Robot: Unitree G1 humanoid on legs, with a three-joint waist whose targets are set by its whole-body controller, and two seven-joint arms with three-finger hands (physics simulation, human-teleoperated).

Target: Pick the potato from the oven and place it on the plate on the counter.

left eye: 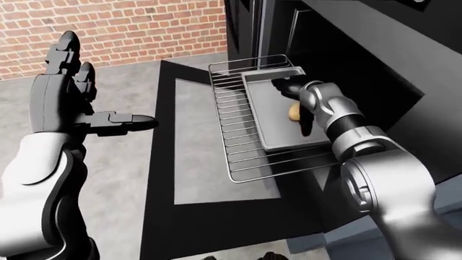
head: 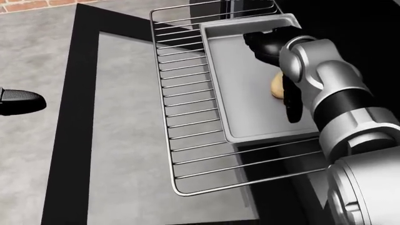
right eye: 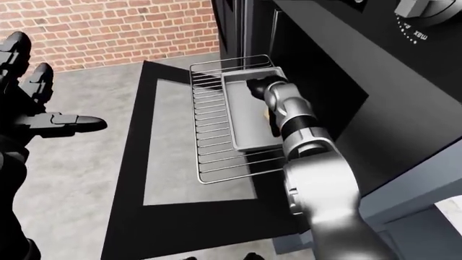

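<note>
Left hand (left eye: 69, 89) is hanging raised and open, fingers spread; right arm is reaching forward, right hand (head: 283, 70) pointing fingers downward.

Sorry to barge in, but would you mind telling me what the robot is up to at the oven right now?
The robot is reaching its right hand down onto a potato lying on a grey baking tray. The tray sits on a wire oven rack pulled out over the open oven door. Dark fingers stand about the potato, but whether they grip it is hidden. The left hand hangs open, away from the oven. No plate shows.
</note>
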